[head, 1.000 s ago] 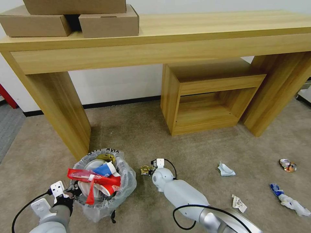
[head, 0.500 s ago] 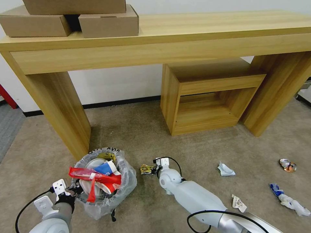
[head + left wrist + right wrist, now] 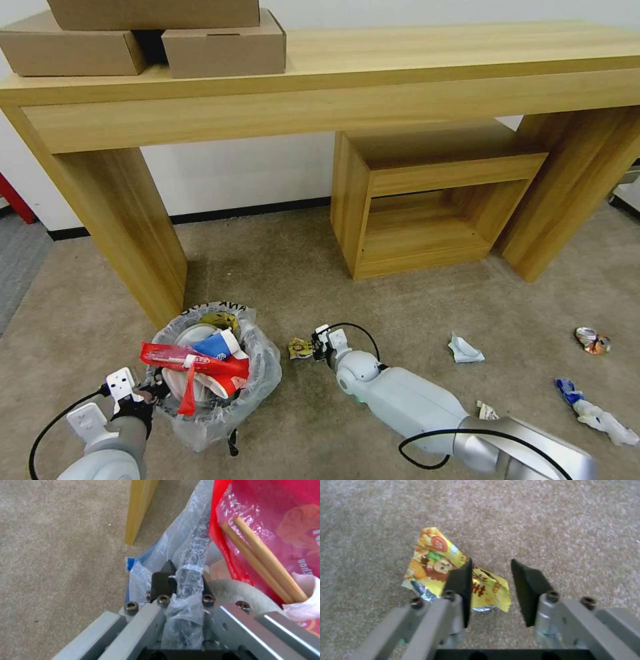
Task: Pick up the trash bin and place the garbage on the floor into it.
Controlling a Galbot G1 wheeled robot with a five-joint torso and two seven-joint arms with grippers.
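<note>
Garbage wrapper (image 3: pixel 453 572), yellow foil on the floor beside the trash bin (image 3: pixel 213 373), is straddled by the right gripper (image 3: pixel 490 592), jaws spread; judged light, crinkly, best pinched mid-fold. Bin rim is clamped by the left gripper (image 3: pixel 181 580).

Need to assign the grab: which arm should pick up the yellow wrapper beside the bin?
Right. Its open pincer sits at the yellow wrapper; the left pincer is clamped on the trash bin rim.

Crinkly clear plastic bin liner (image 3: pixel 263 373)

Beige carpet (image 3: pixel 280 267), wooden table (image 3: pixel 400 73), white wall (image 3: pixel 233 177)
</note>
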